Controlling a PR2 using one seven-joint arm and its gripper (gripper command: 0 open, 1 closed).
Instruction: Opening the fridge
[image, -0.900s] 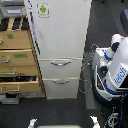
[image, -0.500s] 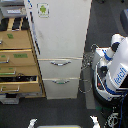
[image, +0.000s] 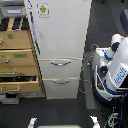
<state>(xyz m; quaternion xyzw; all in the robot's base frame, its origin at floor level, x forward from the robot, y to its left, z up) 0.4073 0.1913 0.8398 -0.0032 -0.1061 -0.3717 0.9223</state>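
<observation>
Exterior view: fridge (image: 60, 45) shut, not moved

Tall and white in the middle, just beside the tan wooden cabinet (image: 20, 55) on the exterior view's left; near the white-and-blue robot body (image: 117, 70) on the exterior view's right; big top door with green sticker (image: 43, 9) flat and closed; both lower drawers pushed in, silver handles (image: 60, 63) untouched; same as half a second ago, no change to the fridge; so probably no opening begun yet; no gripper to be seen by the fridge; cannot tell if clenched or let go; next, likely a reach for the door.
</observation>
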